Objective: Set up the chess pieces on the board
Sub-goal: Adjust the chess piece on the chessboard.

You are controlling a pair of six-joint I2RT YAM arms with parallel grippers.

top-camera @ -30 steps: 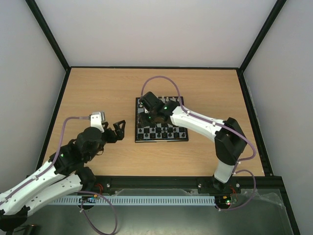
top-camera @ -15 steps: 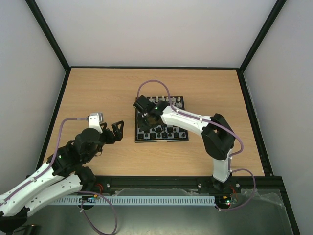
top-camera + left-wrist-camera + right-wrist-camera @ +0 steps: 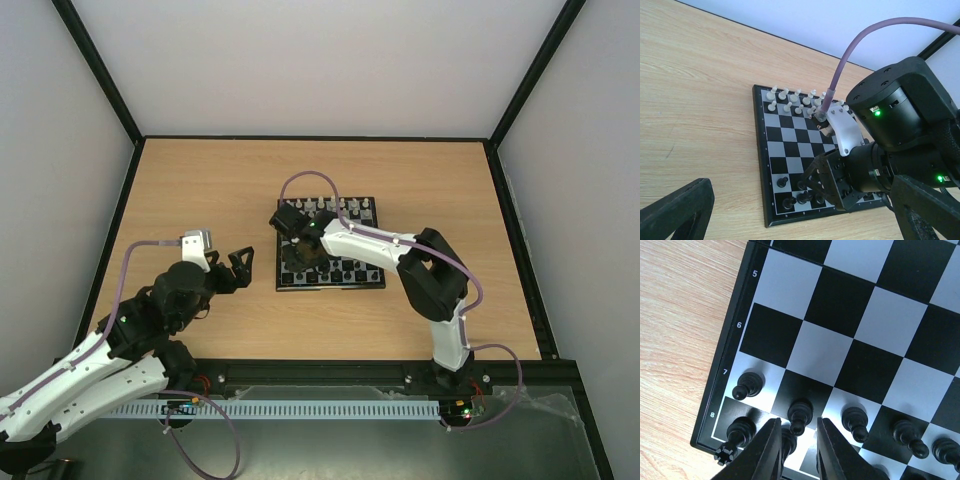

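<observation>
Neatly upright, tiny black chess pieces (image 3: 800,416)

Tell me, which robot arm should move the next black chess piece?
Right, probably. The right pincer hangs just above the black pieces at the board's corner, a pawn showing between its open fingers. The left pincer is open too, but sits off the board over the table, farther from any piece.

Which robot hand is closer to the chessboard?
Right. The right gripper hangs over the board, a black pawn between its fingers. The left gripper is off the board, above the wooden table to its left.
</observation>
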